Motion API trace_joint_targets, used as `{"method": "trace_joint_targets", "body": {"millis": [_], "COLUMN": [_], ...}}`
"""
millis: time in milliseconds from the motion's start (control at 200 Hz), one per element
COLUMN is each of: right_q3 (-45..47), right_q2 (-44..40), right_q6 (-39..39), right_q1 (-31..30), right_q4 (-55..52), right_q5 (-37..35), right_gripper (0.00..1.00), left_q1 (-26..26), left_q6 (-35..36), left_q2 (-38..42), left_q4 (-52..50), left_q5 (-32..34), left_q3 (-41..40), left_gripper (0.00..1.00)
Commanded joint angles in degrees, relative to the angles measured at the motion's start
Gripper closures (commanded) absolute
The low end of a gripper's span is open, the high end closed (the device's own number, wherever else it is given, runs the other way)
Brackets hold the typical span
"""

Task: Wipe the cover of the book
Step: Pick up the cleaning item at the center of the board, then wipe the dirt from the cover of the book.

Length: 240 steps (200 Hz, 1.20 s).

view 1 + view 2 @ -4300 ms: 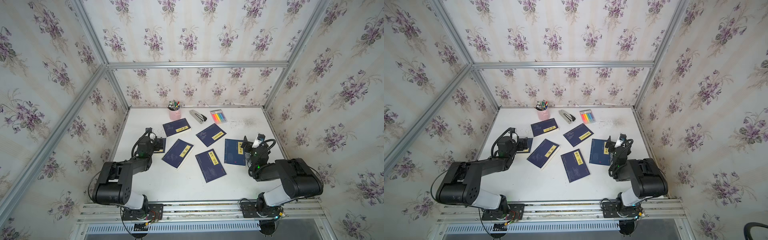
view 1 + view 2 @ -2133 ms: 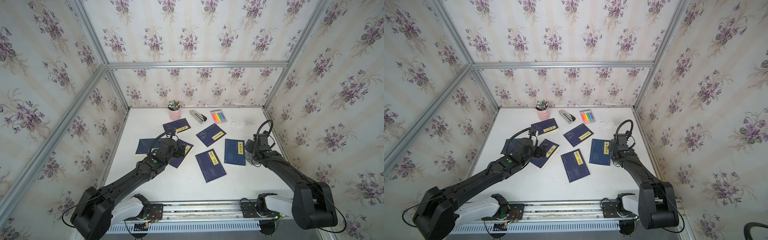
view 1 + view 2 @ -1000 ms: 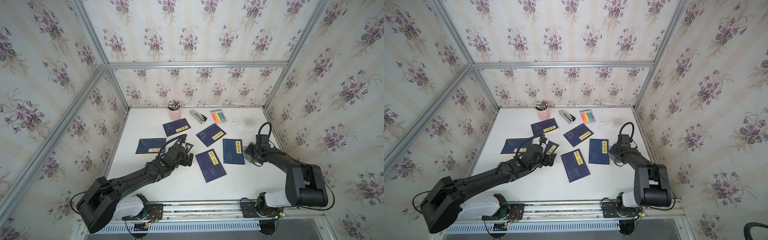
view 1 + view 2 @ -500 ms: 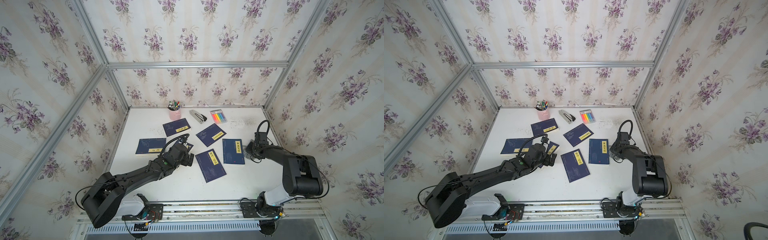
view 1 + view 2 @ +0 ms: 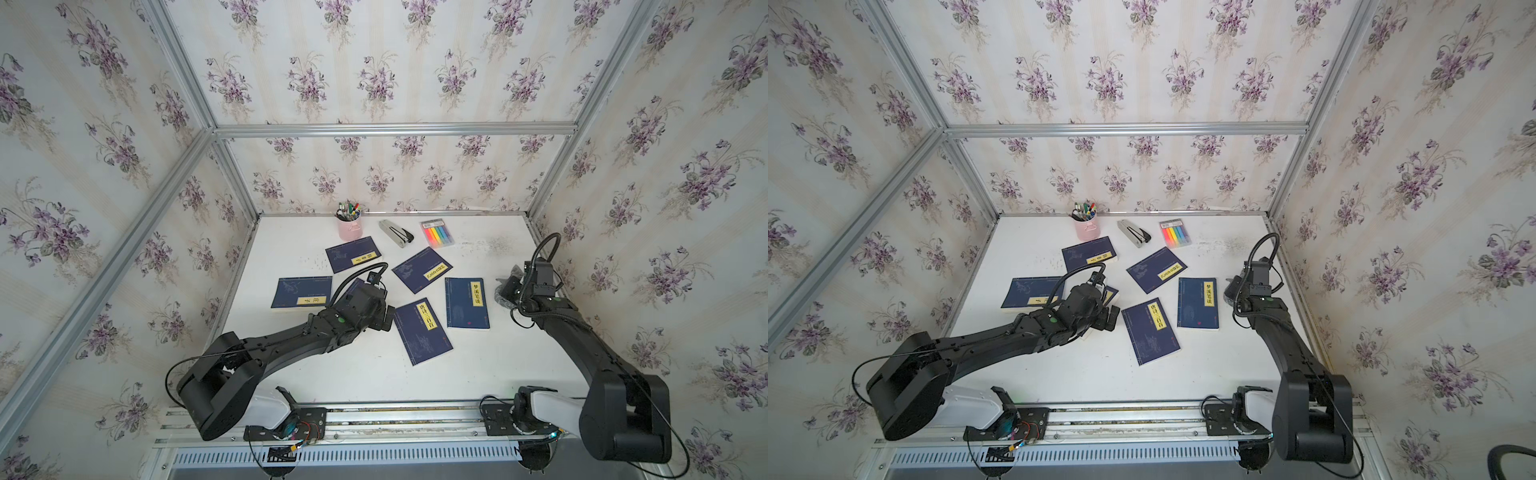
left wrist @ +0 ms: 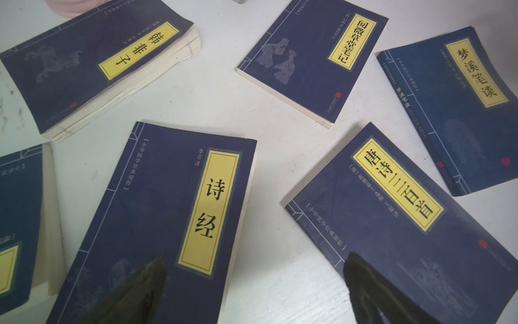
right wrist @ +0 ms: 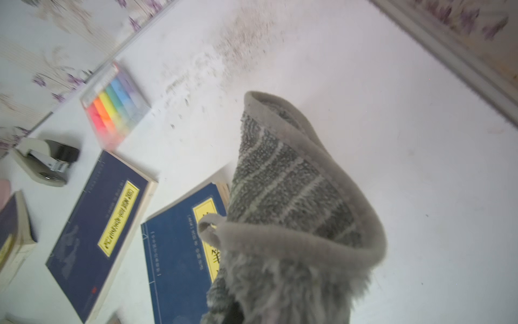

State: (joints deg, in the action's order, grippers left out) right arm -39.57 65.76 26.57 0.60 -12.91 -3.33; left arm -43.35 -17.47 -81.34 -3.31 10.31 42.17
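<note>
1. My right gripper [image 5: 512, 291] is clenched on the gray cloth [image 7: 294, 210].
2. The nearest blue book [image 5: 466, 303] lies flat on the table [image 5: 374, 374], just beside the cloth.
3. My left gripper [image 6: 255, 256] hovers, spread wide, over another book [image 6: 157, 213].

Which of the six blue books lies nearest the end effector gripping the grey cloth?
The brighter blue book titled 梦溪笔谈, lying just beside the right end effector and its grey cloth; the other five are darker navy and farther off.
</note>
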Motion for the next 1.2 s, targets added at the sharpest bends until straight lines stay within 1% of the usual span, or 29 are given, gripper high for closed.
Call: {"method": "trace_joint_targets", "body": {"millis": [0, 45, 125, 185, 210, 250, 385, 445, 515, 610, 759, 774, 809, 844, 969, 979, 1194], "right_q3": [-1.9, -2.8, -3.3, -3.0, -2.7, -2.2, -0.3, 1.1, 3.1, 6.4, 9.8, 10.0, 10.4, 10.7, 11.1, 11.1, 12.2], "right_q2": [-3.3, -3.7, -3.9, -3.8, -3.6, -3.4, -2.5, -1.7, -0.8, 0.1, -0.7, -0.9, -1.4, -1.9, -2.2, -2.2, -1.7], "right_q6": [-1.6, -2.2, -2.5, -2.7, -2.8, -2.8, -2.9, -1.7, 0.5, 3.0, 5.4, 5.5, 5.8, 5.8, 4.9, 4.9, 5.4], "right_q1": [-2.3, -3.5, -5.4, -7.8, -9.7, -11.6, -21.3, -25.1, -28.2, -29.9, -31.0, -31.0, -31.0, -31.0, -31.0, -32.6, -34.3], "right_q4": [-3.3, -4.5, -5.1, -5.1, -5.2, -5.5, -7.1, -7.3, -7.3, -6.1, -6.3, -6.4, -6.7, -7.0, -8.3, -8.4, -6.4], "right_q5": [0.1, 1.4, 6.8, 10.3, 11.3, 11.7, 12.4, 12.5, 11.7, 12.4, 12.1, 12.1, 12.2, 12.6, 14.6, 14.9, 18.5], "right_gripper": [1.00, 1.00, 1.00, 1.00, 1.00, 1.00, 1.00, 1.00, 1.00, 1.00, 1.00, 1.00, 1.00, 1.00, 1.00, 1.00, 1.00], "left_q1": [-0.9, -1.2, -1.8, -1.9, -1.9, -2.2, -2.3, -2.3, -2.3, -2.3, -2.3, -2.3, -2.2, -2.2, -2.2, -2.2, -1.8], "left_q6": [-2.6, -3.0, -4.3, -5.5, -6.0, -6.8, -9.5, -10.5, -11.4, -12.0, -11.3, -11.3, -11.8, -12.2, -12.6, -12.7, -13.5], "left_q2": [-2.3, -3.2, -4.3, -4.9, -5.0, -5.2, -5.2, -5.2, -5.6, -7.2, -11.9, -12.6, -14.3, -15.9, -20.3, -20.6, -22.7], "left_q4": [-1.1, -1.5, -2.3, -2.7, -2.8, -2.9, -3.0, -2.6, -1.6, -0.5, -1.1, -1.3, -2.2, -3.0, -3.6, -3.7, -3.8], "left_q5": [-0.4, -1.2, -2.5, -4.1, -4.7, -5.4, -6.9, -7.8, -9.3, -10.6, -10.2, -10.2, -10.0, -10.2, -11.3, -11.4, -11.7], "left_q3": [1.3, 1.9, 3.2, 3.9, 4.2, 4.4, 3.8, 3.2, 2.7, 3.3, 6.6, 7.1, 8.5, 9.6, 12.7, 12.8, 14.1], "left_gripper": [0.01, 0.02, 0.06, 0.10, 0.12, 0.14, 0.21, 0.25, 0.29, 0.35, 0.44, 0.49, 0.56, 0.60, 0.63, 0.63, 0.63]}}
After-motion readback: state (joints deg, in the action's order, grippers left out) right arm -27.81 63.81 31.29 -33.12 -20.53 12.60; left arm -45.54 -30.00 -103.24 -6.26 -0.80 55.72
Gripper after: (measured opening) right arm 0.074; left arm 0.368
